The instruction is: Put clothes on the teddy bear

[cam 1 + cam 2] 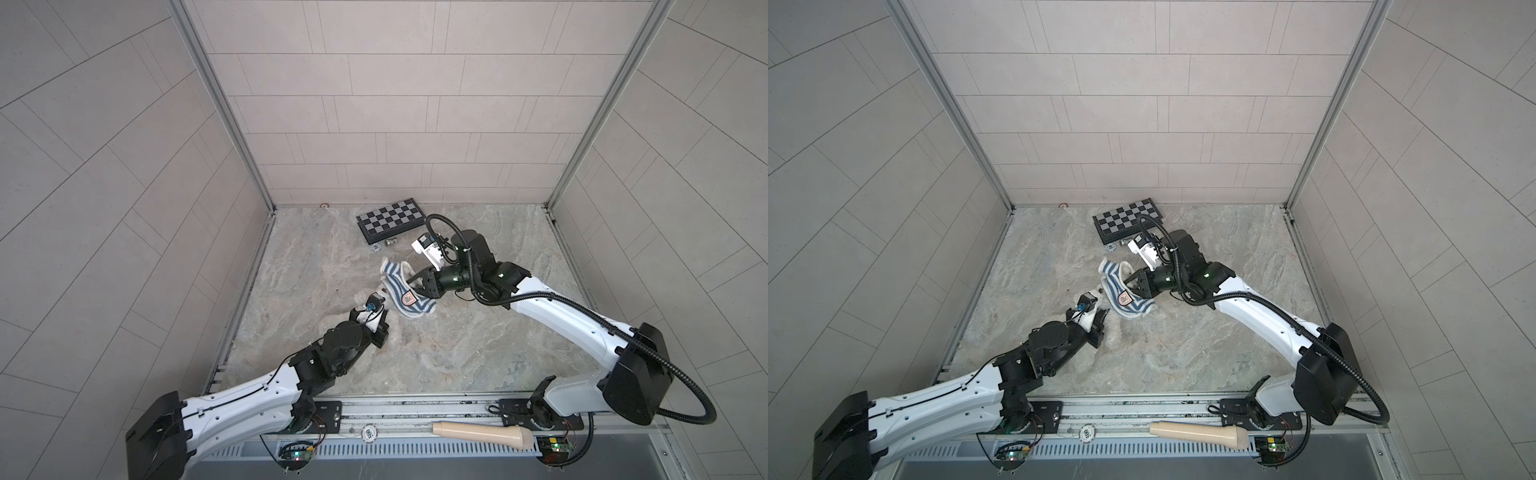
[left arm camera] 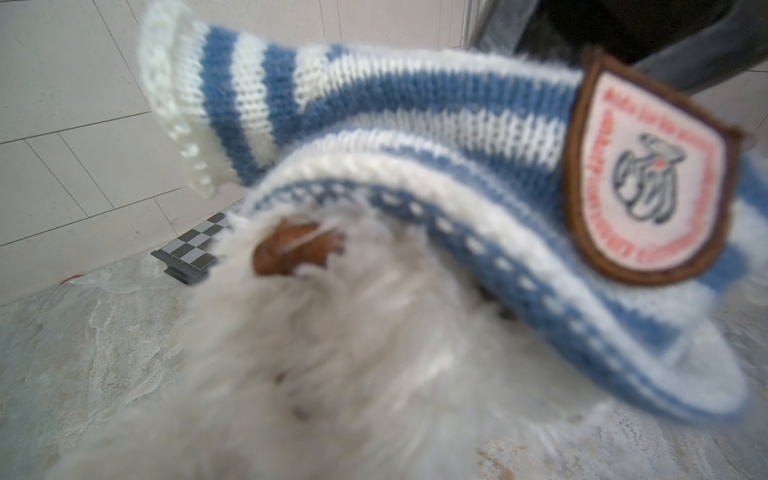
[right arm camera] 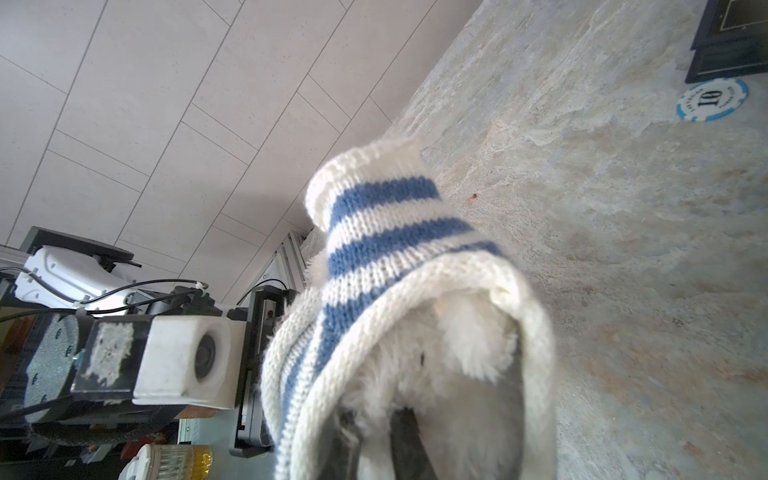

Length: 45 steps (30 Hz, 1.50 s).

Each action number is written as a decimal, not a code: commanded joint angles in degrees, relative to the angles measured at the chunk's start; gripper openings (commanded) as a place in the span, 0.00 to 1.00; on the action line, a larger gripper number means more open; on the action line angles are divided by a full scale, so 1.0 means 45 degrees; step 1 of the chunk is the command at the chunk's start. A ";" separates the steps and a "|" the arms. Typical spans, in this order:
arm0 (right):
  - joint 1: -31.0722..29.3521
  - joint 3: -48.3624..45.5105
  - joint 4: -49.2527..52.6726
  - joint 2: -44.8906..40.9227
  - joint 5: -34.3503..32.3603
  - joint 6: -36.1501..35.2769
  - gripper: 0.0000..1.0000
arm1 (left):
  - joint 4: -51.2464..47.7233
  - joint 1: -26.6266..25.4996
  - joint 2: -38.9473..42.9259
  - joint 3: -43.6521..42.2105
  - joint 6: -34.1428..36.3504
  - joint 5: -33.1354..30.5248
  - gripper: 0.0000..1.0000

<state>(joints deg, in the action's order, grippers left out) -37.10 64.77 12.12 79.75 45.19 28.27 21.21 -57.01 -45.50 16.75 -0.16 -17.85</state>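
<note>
Left end effector (image 1: 93, 330) is shut, seemingly on the teddy bear (image 2: 353, 353), which lies on the worktop (image 1: 457, 332) with its head entering the striped shirt (image 1: 399, 286); the right end effector (image 1: 411, 280), grip unclear, should draw it down.

The table (image 1: 478, 340) has a stone-patterned top, grey and beige, with veins like marble. Three walls (image 1: 395, 104) of pale rectangular tiles stand at its far edge and both side edges. Aluminium posts (image 1: 220, 104) close the two far corners. A metal rail (image 1: 415, 405) runs along the near edge. The light is soft and even.
</note>
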 commanded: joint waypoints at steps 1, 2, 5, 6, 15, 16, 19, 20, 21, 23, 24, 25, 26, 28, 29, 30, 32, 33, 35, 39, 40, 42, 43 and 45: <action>-0.0183 -0.0168 -0.0365 -0.0203 0.0622 0.0205 0.07 | 0.1185 -0.0002 -0.0018 0.0061 0.0037 0.0045 0.00; -0.0217 -0.0154 -0.0369 -0.0267 0.0661 0.0204 0.04 | 0.1166 0.0012 -0.0061 0.0071 0.0041 -0.0006 0.00; -0.0329 -0.0073 -0.0255 -0.0364 0.0700 0.0059 0.00 | 0.1145 0.0006 -0.0124 0.0105 0.0049 -0.0111 0.00; -0.0356 -0.0068 -0.0186 -0.0416 0.0700 -0.0017 0.00 | 0.1146 0.0002 -0.0142 0.0105 0.0019 -0.0162 0.00; -0.0410 -0.0052 0.0981 -0.1526 -0.1247 -0.1611 0.00 | 0.1213 0.0013 -0.0456 0.0222 -0.0621 -0.0454 0.42; -0.0433 -0.0008 0.1179 -0.1654 -0.1756 -0.1908 0.00 | 0.1068 0.0011 -0.0456 0.0260 -0.0710 -0.0377 0.48; -0.0435 -0.0016 0.1605 -0.1874 -0.3117 -0.2520 0.00 | 0.0547 0.0023 -0.0360 0.0385 -0.0996 0.0025 0.66; -0.0440 -0.0036 0.1649 -0.1935 -0.3556 -0.2658 0.00 | 0.0277 0.0021 -0.0307 0.0476 -0.1102 0.0136 0.70; -0.0435 -0.0143 0.1571 -0.2006 -0.3941 -0.2805 0.00 | -0.0079 0.0029 -0.0234 0.0598 -0.1280 0.0683 0.75; -0.0445 -0.0424 0.1254 -0.2196 -0.4638 -0.2983 0.00 | -0.0792 0.0049 -0.0109 0.0882 -0.1742 0.1316 0.81; -0.0434 -0.0548 0.1109 -0.2278 -0.4939 -0.3099 0.00 | -0.1264 0.0074 -0.0052 0.1062 -0.1998 0.1747 0.82; -0.0446 -0.0623 0.1025 -0.2363 -0.5138 -0.3250 0.00 | -0.1708 0.0091 0.0025 0.1247 -0.2322 0.2155 0.82; -0.0446 -0.0702 0.0910 -0.2487 -0.5324 -0.3391 0.00 | -0.1988 0.0113 0.0111 0.1378 -0.2661 0.2506 0.83; -0.0454 -0.1015 0.0474 -0.2799 -0.5724 -0.3658 0.00 | -0.2513 0.0229 0.0187 0.1626 -0.3593 0.3178 0.83; -0.0458 -0.1193 0.0216 -0.3004 -0.5866 -0.3749 0.00 | -0.2792 0.0347 0.0183 0.1833 -0.4171 0.3578 0.82; -0.0447 -0.1314 0.0021 -0.3169 -0.6073 -0.3829 0.00 | -0.3011 0.0497 0.0169 0.2040 -0.4786 0.4022 0.80; -0.0456 -0.1515 -0.0410 -0.3516 -0.6195 -0.3969 0.00 | -0.3460 0.0832 0.0115 0.2565 -0.6084 0.4819 0.75; -0.0452 -0.1571 -0.0619 -0.3686 -0.6276 -0.4016 0.00 | -0.3456 0.1047 0.0105 0.2803 -0.6659 0.5436 0.71; -0.0448 -0.1680 -0.1030 -0.4014 -0.6387 -0.4040 0.00 | -0.3331 0.1258 0.0201 0.3178 -0.7667 0.6183 0.66; -0.0447 -0.1823 -0.1881 -0.4455 -0.6222 -0.4185 0.00 | -0.2825 0.1454 0.0388 0.3861 -0.8839 0.6926 0.59; -0.0465 -0.1854 -0.2109 -0.4496 -0.6114 -0.4163 0.00 | -0.2837 0.1478 0.0352 0.4070 -0.8985 0.6966 0.57; -0.0484 -0.1885 -0.2355 -0.4481 -0.5898 -0.4229 0.00 | -0.2654 0.1478 0.0236 0.4394 -0.9310 0.7065 0.53; -0.0522 -0.1913 -0.2414 -0.4447 -0.5901 -0.4275 0.00 | -0.2476 0.1477 0.0146 0.4506 -0.9439 0.7090 0.51; -0.0625 -0.2053 -0.2579 -0.4469 -0.5843 -0.4329 0.00 | -0.2130 0.1478 -0.0048 0.4545 -0.9739 0.6867 0.45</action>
<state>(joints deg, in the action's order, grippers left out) -39.20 56.40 5.69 60.49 17.96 10.26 9.08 -50.63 -44.84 35.77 -39.92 11.70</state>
